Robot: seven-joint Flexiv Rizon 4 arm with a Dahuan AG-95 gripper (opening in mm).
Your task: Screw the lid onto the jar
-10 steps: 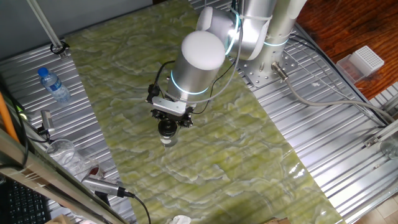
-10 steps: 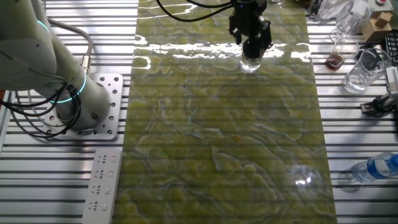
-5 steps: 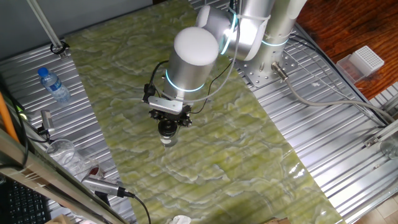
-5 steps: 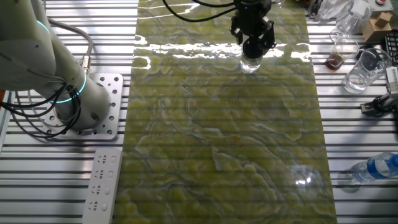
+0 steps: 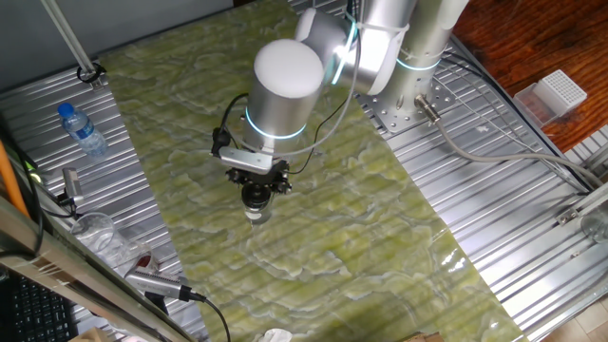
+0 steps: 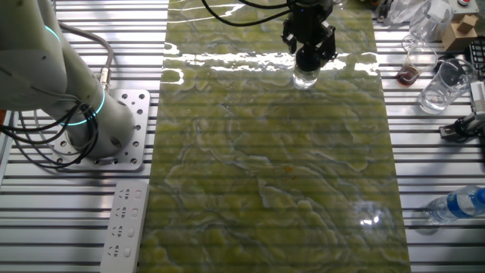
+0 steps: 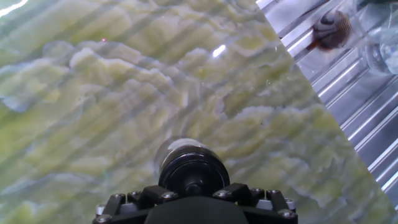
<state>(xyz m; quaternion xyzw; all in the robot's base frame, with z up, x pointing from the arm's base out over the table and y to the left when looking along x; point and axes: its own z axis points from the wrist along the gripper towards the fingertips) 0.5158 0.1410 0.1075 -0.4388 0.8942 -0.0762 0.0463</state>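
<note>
The small clear jar (image 5: 255, 216) (image 6: 305, 77) stands upright on the green marbled mat (image 5: 190, 114). The black lid (image 7: 193, 175) sits on top of it, and a bit of the jar's glass wall (image 7: 169, 149) shows past the lid in the hand view. My gripper (image 5: 255, 195) (image 6: 308, 54) points straight down over the jar and is shut on the lid. The black fingers (image 7: 122, 203) flank the lid at the bottom of the hand view. From both fixed views the lid is seen below the gripper.
A water bottle with a blue cap (image 5: 82, 131) (image 6: 459, 203) lies on the metal slats beside the mat. Clear glassware (image 6: 439, 85) and a brown-stained dish (image 7: 329, 30) sit close to the mat's edge. A white power strip (image 6: 124, 224) lies near the arm's base (image 6: 114, 129).
The arm's wrist and upper links have swung leftward in one fixed view, turning about the gripper. The gripper tip has stayed on the lid over the jar.
</note>
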